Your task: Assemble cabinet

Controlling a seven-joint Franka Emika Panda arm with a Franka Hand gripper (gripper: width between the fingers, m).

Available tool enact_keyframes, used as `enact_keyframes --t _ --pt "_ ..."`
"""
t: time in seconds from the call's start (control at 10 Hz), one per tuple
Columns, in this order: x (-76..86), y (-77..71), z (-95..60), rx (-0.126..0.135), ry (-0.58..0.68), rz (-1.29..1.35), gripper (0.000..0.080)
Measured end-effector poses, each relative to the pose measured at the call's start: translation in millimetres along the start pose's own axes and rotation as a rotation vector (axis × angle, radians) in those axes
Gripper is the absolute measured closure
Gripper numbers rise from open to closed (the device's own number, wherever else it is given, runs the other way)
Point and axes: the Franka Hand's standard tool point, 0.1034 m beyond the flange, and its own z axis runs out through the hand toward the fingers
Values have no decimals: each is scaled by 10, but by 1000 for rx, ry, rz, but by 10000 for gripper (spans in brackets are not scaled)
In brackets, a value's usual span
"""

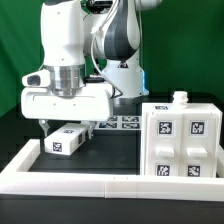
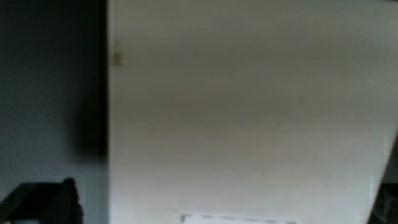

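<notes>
My claw (image 1: 68, 127) hangs low over the dark surface (image 1: 115, 150), on the exterior view's left. Its jaws stand as wide apart as they go and grip nothing. Right under it lies the small box part (image 1: 67, 142) of the cabinet, a white block with black-and-white tags on its near face, flat on the surface. My two fingers come down along its two long sides, one on each. I cannot tell whether either fingertip touches it.

From my wrist, a plain white face fills most of the picture, very close and blurred. One of my dark fingers (image 2: 43, 200) shows at the edge beside it, and a strip of shadowed surface runs along the same side.

The cabinet body (image 1: 184, 140) stands on the exterior view's right, well apart from the small box part. It is an upright white box with several square tags on the face turned to the camera, and a small white knob (image 1: 181, 97) sits on its top.

The white rail frame (image 1: 90, 178) borders the near edge of the surface, and the cabinet body sits against its right corner. Far behind my claw, near the arm's base, the marker board (image 1: 126, 122) lies flat — only part of it shows.
</notes>
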Motion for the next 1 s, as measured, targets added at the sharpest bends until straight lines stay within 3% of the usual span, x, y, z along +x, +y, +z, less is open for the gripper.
enact_keyframes --t 0.3,0.4,0.8,1.0 --pt "-1 -4 3 0 0 -1 48" --pt "-1 -4 3 0 -1 -1 227" --pt "5 -34 -7 2 -3 5 243" --pt "121 -343 -257 20 6 14 243"
